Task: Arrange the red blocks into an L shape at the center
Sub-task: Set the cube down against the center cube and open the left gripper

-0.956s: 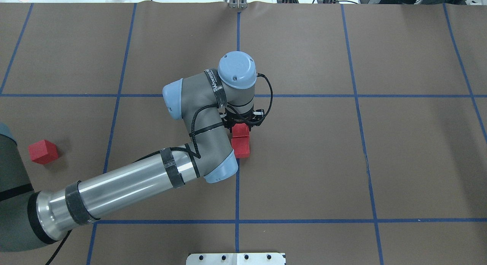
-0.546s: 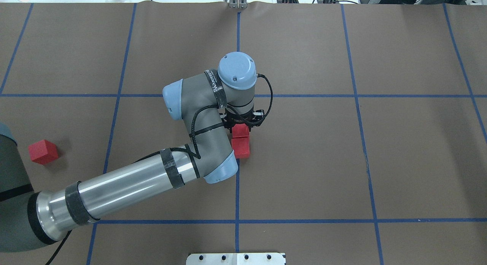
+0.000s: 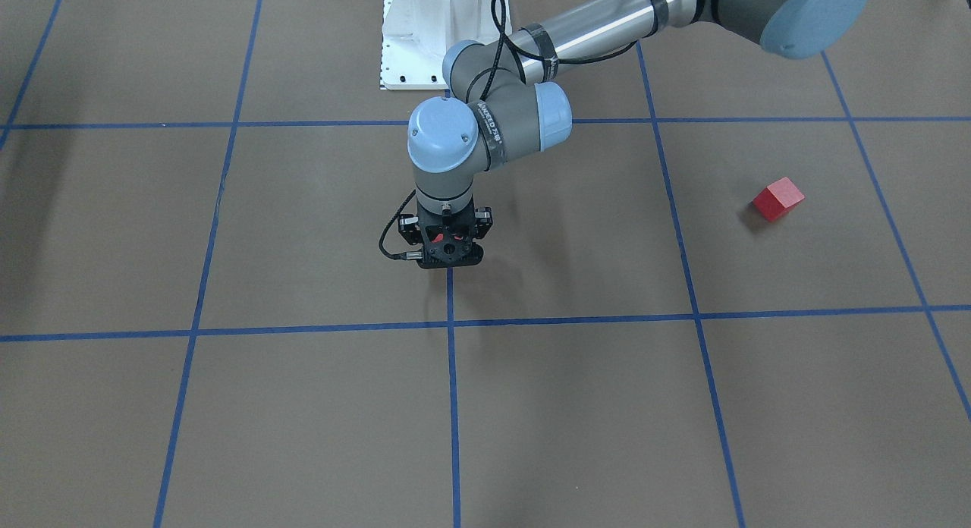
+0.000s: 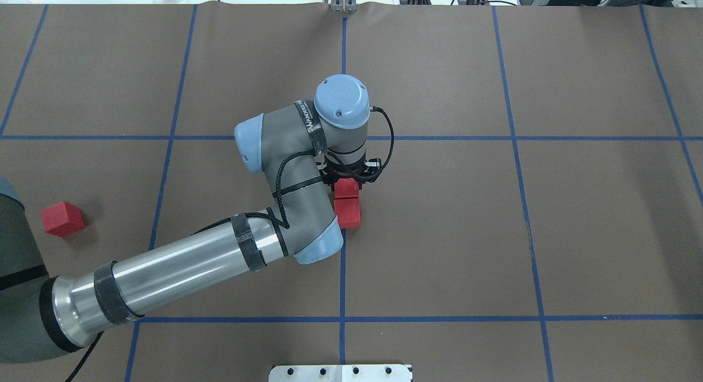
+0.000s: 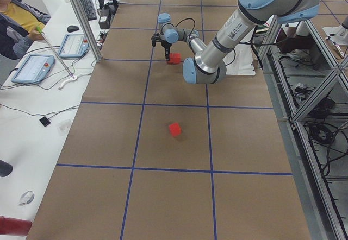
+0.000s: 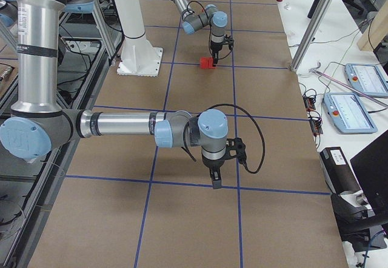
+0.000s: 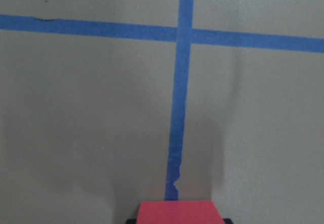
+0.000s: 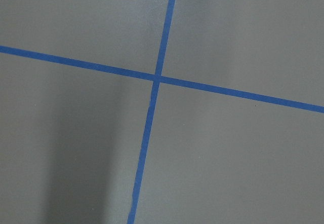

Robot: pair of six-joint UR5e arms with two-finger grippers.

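My left gripper [image 4: 348,180] points down at the center [image 4: 395,206], just right of the blue line [image 4: 342,272]. It is shut on a red block [image 4: 347,188], which shows at the bottom edge of the left wrist view [image 7: 181,211]. A second red block [image 4: 348,213] lies right against it on the near side. The third red block [image 4: 62,218] lies alone at the far left and also shows in the front view [image 3: 777,199]. My right gripper [image 6: 216,183] hangs over bare table in the exterior right view only, so I cannot tell if it is open or shut.
The white robot base plate [image 4: 340,372] sits at the near table edge. A metal post [image 4: 343,0] stands at the far edge. An operator [image 5: 16,17] sits beyond the table's far side with tablets [image 5: 32,69].
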